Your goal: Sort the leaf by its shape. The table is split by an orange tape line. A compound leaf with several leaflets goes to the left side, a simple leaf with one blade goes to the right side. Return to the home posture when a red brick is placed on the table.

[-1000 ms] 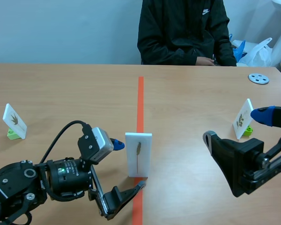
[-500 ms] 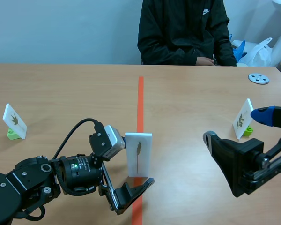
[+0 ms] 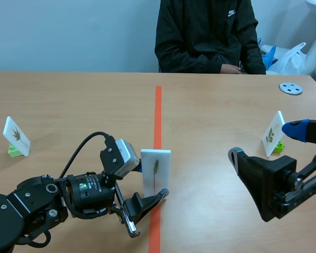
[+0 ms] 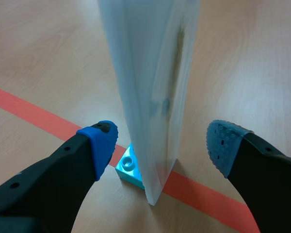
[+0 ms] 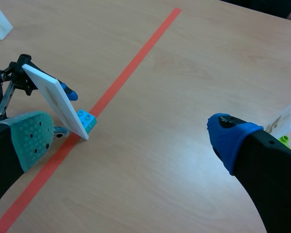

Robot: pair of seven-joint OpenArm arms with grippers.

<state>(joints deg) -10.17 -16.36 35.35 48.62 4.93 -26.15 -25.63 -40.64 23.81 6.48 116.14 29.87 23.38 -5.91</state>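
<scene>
Left wrist view: my left gripper (image 4: 164,141) stands open, its dotted blue pads on either side of the card (image 4: 145,73) with a gap on each side, gripping nothing. The card is a thin, flat, glossy white rectangle, upright with its long axis vertical, set in a studded cyan brick (image 4: 128,167) on the tape line (image 4: 29,114). Its slim leaf (image 3: 155,168) runs vertically. My right gripper (image 5: 132,137) gapes wide, holding nothing.

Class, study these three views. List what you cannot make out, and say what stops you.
- Middle card: leaf too small in the scene view; edge-on and blurred in the left wrist view.
- Right card: angled away in the scene view; mostly behind the right jaws in the right wrist view.
- Left card: leaf too small to count leaflets.
</scene>
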